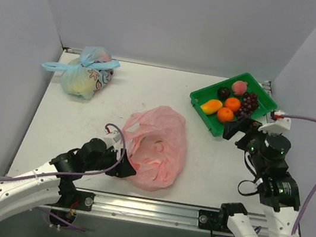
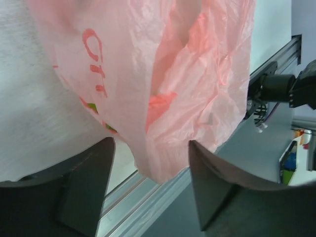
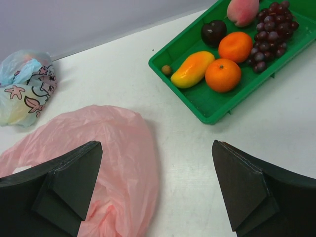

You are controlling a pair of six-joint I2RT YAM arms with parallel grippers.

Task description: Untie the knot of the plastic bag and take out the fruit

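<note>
Top, left-wrist and right-wrist views of a white worktop (image 1: 119, 97), read left to right.

At the far left corner lies a translucent bag closed with a light-blue tie (image 1: 87, 74), printed with starfish shapes and holding pale yellow-green contents; it also shows in the right wrist view (image 3: 24, 91).

The left end effector (image 1: 124, 170) rests at the near left edge of the pink plastic bag (image 1: 159, 146). In the left wrist view its fingers (image 2: 94, 177) are spread (image 2: 150, 145). A hanging fold of the bag (image 2: 148, 74), printed in red, sits between them and is not clamped.

The pink bag stands crumpled and puffed up on the worktop at centre, just beyond the near rail (image 1: 150, 204). Its thin handle strips (image 1: 134, 128) lie at its left edge; whether they are tied cannot be told.

At the far right stands a green tray (image 1: 200, 101), well apart from the pink bag (image 3: 113, 143). The tray (image 3: 217, 118) holds:
- a yellow-orange mango (image 3: 192, 69)
- two oranges (image 3: 223, 75)
- a dark plum (image 3: 213, 32)
- a pink peach (image 3: 242, 11)
- a bunch of purple grapes (image 3: 271, 32)

The right end effector (image 1: 236, 128) hovers at the tray's near corner. Its jaws are wide apart and hold nothing (image 3: 157, 145).
</note>
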